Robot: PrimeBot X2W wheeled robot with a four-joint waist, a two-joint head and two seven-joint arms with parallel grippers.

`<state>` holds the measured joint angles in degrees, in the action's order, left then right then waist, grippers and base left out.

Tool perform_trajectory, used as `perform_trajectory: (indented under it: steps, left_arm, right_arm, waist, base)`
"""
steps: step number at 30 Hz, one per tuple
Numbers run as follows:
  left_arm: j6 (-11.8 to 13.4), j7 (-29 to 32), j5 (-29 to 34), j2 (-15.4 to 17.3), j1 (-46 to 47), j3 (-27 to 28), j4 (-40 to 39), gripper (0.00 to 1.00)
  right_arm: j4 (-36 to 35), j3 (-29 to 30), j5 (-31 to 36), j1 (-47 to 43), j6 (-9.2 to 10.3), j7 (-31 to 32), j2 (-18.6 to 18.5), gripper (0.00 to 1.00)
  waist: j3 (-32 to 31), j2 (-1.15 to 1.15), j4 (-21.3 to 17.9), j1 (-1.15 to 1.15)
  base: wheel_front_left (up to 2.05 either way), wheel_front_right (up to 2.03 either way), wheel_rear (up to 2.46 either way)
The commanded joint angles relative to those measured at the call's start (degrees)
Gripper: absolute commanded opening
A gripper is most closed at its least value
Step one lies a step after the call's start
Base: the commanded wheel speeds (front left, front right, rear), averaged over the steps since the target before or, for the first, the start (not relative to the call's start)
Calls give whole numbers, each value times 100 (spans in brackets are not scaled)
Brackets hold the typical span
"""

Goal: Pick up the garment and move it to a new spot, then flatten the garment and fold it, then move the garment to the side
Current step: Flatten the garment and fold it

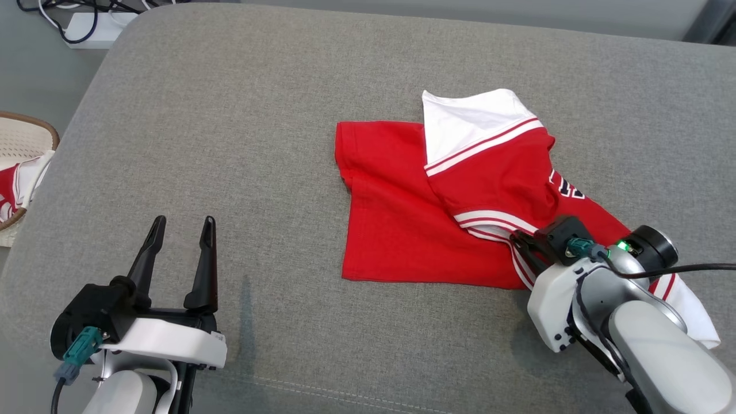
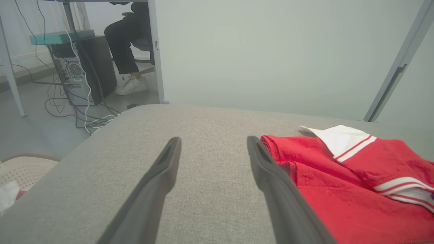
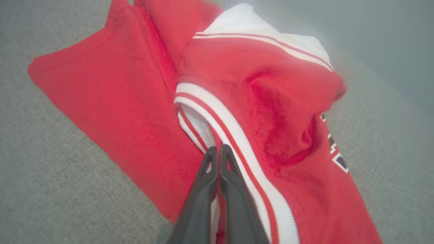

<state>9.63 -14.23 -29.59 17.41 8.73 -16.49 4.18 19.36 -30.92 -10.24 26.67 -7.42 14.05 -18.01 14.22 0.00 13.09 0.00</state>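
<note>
So here's where we're at. The red garment (image 1: 402, 230) is lying on the grey padded worktop (image 1: 230, 115), a bit right of the middle. It's rumpled and partly doubled over itself, with a white sleeve (image 1: 466, 118) flipped up at the far side and some dark lettering peeking out on the right.

Our right gripper (image 1: 520, 241) is down on the near-right part of it. From the right wrist camera the jaws are pressed together on the striped trim (image 3: 234, 130), and we can see a sliver of white and red cloth caught between the two fingers. The rest of the garment is resting on the worktop, with another white bit trailing under the right forearm.

Our left gripper (image 1: 184, 221) hangs over bare worktop at the near left, well apart from the garment. Its jaws are spread wide with nothing between them.

Off to the left there's a pale basket (image 1: 23, 138) with some red-and-white cloth in it, and a power strip (image 1: 92, 29) with cables on the floor. The left wrist view also catches a seated person (image 2: 125, 44) and a computer tower (image 2: 84, 67) under a desk in the background.
</note>
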Motion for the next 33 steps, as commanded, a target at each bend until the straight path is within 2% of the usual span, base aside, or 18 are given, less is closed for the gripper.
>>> perform_trajectory:
  steps: [1, 7, 13, 18, 28, 29, 30, 33]
  left_arm:
    - [-38, -75, 107, 151, 226, 266, -104, 100]
    - [-139, -76, 203, 106, 214, 359, -43, 100]
    - [-247, -76, 268, 82, 227, 422, -1, 100]
    - [-336, -76, 325, 59, 328, 401, 51, 100]
    - [-503, -76, 453, -51, 635, 231, 202, 100]
    - [-514, -76, 462, -63, 662, 219, 222, 100]
    - [-523, -76, 471, -73, 687, 215, 239, 100]
    - [-536, -76, 489, -83, 709, 231, 292, 100]
  right_arm:
    - [-175, 27, -43, -36, -7, -62, 6, 0]
    - [-440, 585, -198, -226, -7, -268, 105, 0]
    - [-257, 1939, -395, -86, -7, -628, 223, 0]
    - [453, 2531, -566, 372, -7, -961, 44, 0]
    - [2420, 3134, -743, 1446, -7, -1589, -267, 0]
    - [2565, 3173, -746, 1531, -7, -1672, -259, 61]
    - [2692, 3201, -775, 1615, -7, -1767, -234, 100]
    - [2961, 3206, -807, 1783, -7, -2040, -187, 100]
  waist:
    - [-10, 0, -24, 0]
    - [-50, 0, -136, 0]
    - [-35, 0, -280, 0]
    - [72, 0, -356, 0]
    - [325, 0, -297, 0]
    - [340, 0, -291, 0]
    - [353, 0, -292, 0]
    - [339, 0, -337, 0]
  base:
    - [0, 0, 0]
    - [0, 0, 0]
    - [0, 0, 0]
    - [0, 0, 0]
    - [0, 0, 0]
    - [0, 0, 0]
    - [0, 0, 0]
    - [0, 0, 0]
